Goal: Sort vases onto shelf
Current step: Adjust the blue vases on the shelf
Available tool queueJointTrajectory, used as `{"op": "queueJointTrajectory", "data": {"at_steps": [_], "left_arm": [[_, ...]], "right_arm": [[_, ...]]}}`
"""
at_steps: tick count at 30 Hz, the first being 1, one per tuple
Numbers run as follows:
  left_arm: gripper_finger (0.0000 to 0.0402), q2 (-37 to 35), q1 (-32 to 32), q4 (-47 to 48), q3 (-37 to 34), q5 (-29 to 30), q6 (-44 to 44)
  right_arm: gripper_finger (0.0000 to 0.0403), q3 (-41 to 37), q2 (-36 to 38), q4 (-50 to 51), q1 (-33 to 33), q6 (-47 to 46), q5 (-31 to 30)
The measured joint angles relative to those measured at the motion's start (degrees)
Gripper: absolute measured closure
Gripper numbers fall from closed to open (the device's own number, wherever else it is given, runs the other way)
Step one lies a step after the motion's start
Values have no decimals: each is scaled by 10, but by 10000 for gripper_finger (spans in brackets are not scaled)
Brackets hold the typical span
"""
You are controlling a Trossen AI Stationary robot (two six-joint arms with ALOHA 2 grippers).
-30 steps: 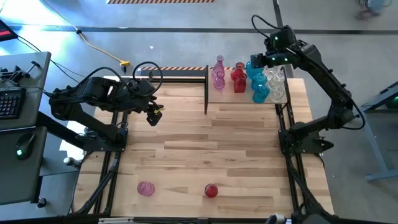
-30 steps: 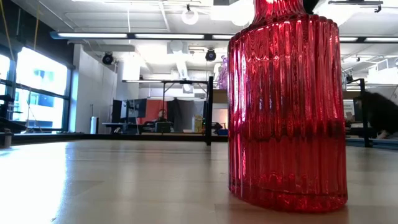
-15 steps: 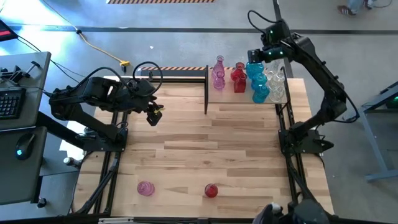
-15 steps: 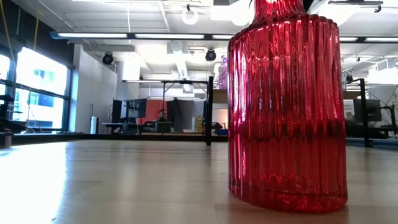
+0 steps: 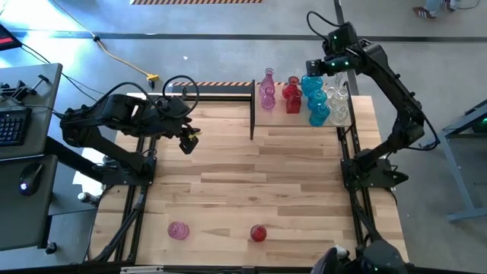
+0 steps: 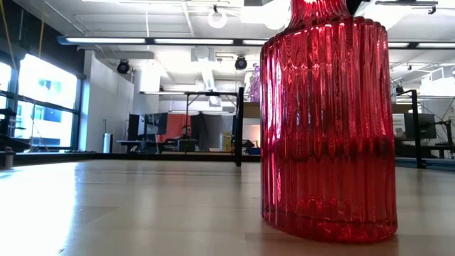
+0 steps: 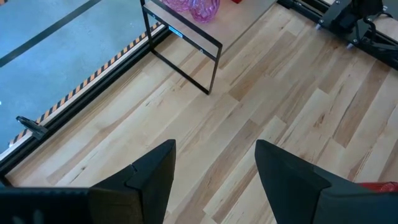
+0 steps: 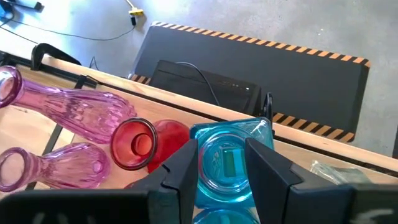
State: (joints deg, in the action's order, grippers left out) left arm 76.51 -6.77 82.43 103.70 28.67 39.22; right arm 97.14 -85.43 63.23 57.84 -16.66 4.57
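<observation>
The right gripper point(image 8: 222, 167) hangs over the back right corner of the planked wooden desk point(image 5: 251, 190), its jaws clamped on the rim of a turquoise-blue glass vase point(image 8: 229, 165) standing on the pale wood shelf point(image 5: 298, 118) with its thin black metal bars. Beside that vase stand a red glass vase point(image 5: 292, 95), tall-necked pink glass vases point(image 5: 267, 90), another turquoise-blue glass vase point(image 5: 318, 113) and clear glass vases point(image 5: 338, 103), all clustered on the shelf. The left gripper point(image 7: 214, 171) hovers above bare planks near the desk's back left, jaws apart and empty, well apart from the shelf. At the desk's front edge two vases are not yet sorted: a round pink glass vase point(image 5: 178, 230) and, to its right, a ribbed red glass vase point(image 5: 259, 233), which fills the low view point(image 6: 327, 128) standing upright on the desk.
</observation>
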Motion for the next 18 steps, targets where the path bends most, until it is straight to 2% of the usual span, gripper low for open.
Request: {"op": "queueJointTrajectory", "data": {"at_steps": [18], "left_arm": [[190, 0, 0, 0, 0, 0, 0]], "right_arm": [[291, 0, 0, 34, -3, -6, -1]]}}
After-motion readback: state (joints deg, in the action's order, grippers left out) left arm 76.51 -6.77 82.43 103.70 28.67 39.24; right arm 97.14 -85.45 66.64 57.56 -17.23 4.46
